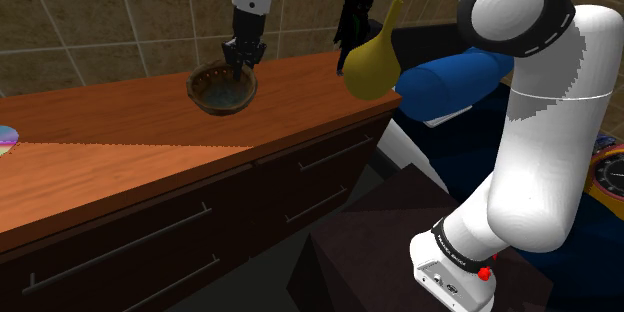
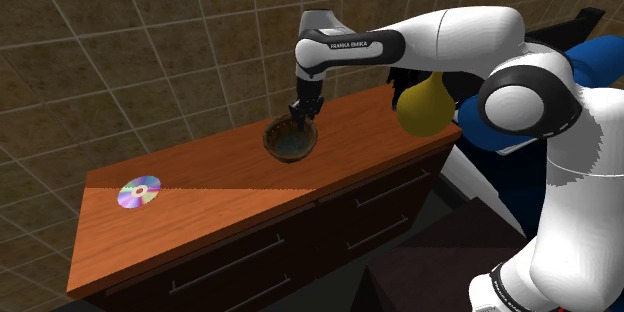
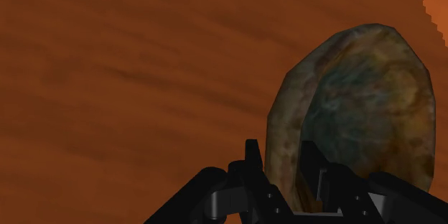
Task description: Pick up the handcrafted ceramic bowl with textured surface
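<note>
Where the wooden top [image 1: 120, 160] runs along the brown tiled wall [image 1: 100, 20], the gripper [image 1: 238, 68] pinches the bowl [image 1: 222, 90] by its rim, near the back edge. A shiny disc [image 2: 139, 192] lies far off on the top, and a yellow vase [image 2: 425, 105] is at the other end.

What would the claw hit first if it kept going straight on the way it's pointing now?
The brown bowl. The claw points down right at its rim, so the bowl's wall comes first, with the wooden countertop under it. How deep it sits is hard to judge.

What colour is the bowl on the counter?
Mottled brown outside, with bluish-green patches inside; the bowl shows best in the wrist view.
</note>
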Robot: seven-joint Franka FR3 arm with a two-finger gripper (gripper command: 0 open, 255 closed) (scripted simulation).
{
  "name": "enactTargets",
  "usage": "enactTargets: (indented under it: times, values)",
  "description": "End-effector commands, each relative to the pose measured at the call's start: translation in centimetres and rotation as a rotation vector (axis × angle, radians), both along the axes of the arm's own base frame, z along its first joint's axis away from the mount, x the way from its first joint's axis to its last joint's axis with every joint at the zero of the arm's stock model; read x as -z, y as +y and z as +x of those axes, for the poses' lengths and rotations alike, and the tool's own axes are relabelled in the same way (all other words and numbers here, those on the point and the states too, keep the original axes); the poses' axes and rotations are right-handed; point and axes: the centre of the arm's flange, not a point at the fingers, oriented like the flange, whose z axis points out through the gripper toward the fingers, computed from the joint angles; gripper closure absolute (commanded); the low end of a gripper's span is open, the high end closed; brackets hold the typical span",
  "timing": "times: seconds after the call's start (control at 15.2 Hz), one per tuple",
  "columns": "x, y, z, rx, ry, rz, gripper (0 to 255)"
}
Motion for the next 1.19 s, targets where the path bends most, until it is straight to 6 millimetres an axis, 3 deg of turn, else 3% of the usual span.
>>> enactTargets:
  times: [0.0, 0.46, 1.12]
  values:
    - [0.0, 0.0, 0.0, 0.0, 0.0, 0.0, 255]
    - [0.1, 0.0, 0.0, 0.0, 0.0, 0.0, 255]
    - [-5.2, 0.0, 0.0, 0.0, 0.0, 0.0, 255]
